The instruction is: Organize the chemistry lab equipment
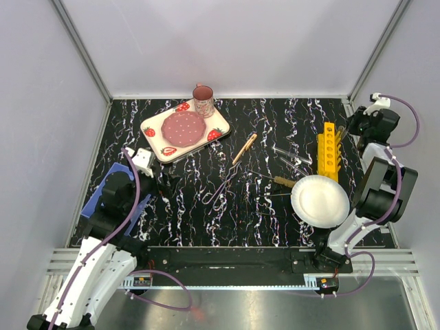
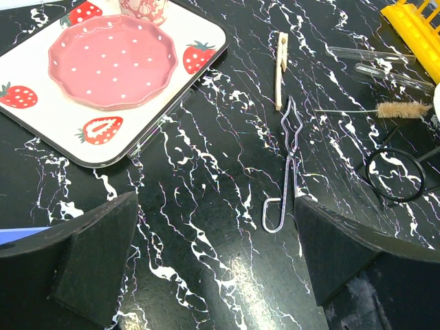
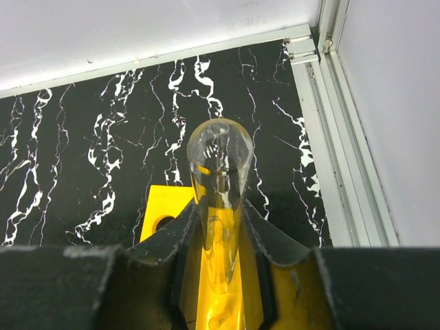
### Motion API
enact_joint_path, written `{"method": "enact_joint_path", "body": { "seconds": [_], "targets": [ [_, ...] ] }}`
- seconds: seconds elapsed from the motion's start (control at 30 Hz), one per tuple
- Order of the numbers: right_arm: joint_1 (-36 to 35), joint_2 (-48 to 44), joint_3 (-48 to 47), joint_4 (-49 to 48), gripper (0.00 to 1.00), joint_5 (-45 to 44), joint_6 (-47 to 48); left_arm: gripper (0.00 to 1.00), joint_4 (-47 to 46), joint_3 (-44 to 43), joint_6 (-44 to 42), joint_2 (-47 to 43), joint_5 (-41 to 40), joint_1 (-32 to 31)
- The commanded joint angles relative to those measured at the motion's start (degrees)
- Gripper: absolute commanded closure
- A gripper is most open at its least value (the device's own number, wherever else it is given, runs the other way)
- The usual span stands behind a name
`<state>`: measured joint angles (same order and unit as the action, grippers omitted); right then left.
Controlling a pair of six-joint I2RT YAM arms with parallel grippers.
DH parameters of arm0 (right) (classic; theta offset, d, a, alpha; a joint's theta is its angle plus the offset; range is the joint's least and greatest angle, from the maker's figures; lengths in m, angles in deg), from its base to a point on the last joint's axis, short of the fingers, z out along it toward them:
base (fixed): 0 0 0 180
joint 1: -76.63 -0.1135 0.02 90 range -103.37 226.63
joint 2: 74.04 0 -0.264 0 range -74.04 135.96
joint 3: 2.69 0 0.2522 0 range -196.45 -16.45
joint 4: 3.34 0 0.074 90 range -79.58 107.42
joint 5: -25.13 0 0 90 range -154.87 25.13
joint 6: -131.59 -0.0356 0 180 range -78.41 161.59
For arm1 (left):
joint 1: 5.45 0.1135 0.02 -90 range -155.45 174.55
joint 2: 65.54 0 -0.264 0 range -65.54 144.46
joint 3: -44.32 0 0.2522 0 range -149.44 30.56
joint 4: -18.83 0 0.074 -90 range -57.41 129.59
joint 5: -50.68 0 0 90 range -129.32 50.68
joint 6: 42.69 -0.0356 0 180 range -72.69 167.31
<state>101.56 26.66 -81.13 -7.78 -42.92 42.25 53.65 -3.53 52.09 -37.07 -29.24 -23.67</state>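
Observation:
My right gripper (image 3: pixel 220 230) is shut on a clear glass test tube (image 3: pixel 218 172), holding it over the yellow rack (image 3: pixel 163 210). In the top view this gripper (image 1: pixel 344 132) sits at the rack's (image 1: pixel 328 148) right side. Two more test tubes (image 1: pixel 290 157) lie left of the rack, and they also show in the left wrist view (image 2: pixel 375 58). A bent wire tong (image 1: pixel 223 184) (image 2: pixel 289 161), a wooden clip (image 1: pixel 244 148) (image 2: pixel 280 58) and a bristle brush (image 1: pixel 283 181) (image 2: pixel 402 108) lie mid-table. My left gripper (image 2: pixel 213 254) (image 1: pixel 163 180) hovers open just short of the tong's looped end.
A strawberry tray (image 1: pixel 155 148) with a pink plate and mug (image 1: pixel 203 100) sits at the back left. A round white plate (image 1: pixel 320 201) lies near the right arm's base. A black wire ring (image 2: pixel 395 172) rests by the brush. A blue bin (image 1: pixel 96 199) is at the left edge.

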Motion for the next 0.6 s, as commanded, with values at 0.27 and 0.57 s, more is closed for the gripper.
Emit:
{"method": "enact_joint_path", "body": {
  "seconds": [0.27,0.57],
  "targets": [
    [0.12,-4.47,4.21,-3.51,0.66,0.54,1.88,0.01,-2.25,-0.37,-0.64,-1.31,0.81,0.02],
    [0.12,-7.18,5.80,-2.38,0.55,2.39,3.73,0.01,-2.25,-0.37,-0.56,-1.31,0.72,0.02]
  ]
}}
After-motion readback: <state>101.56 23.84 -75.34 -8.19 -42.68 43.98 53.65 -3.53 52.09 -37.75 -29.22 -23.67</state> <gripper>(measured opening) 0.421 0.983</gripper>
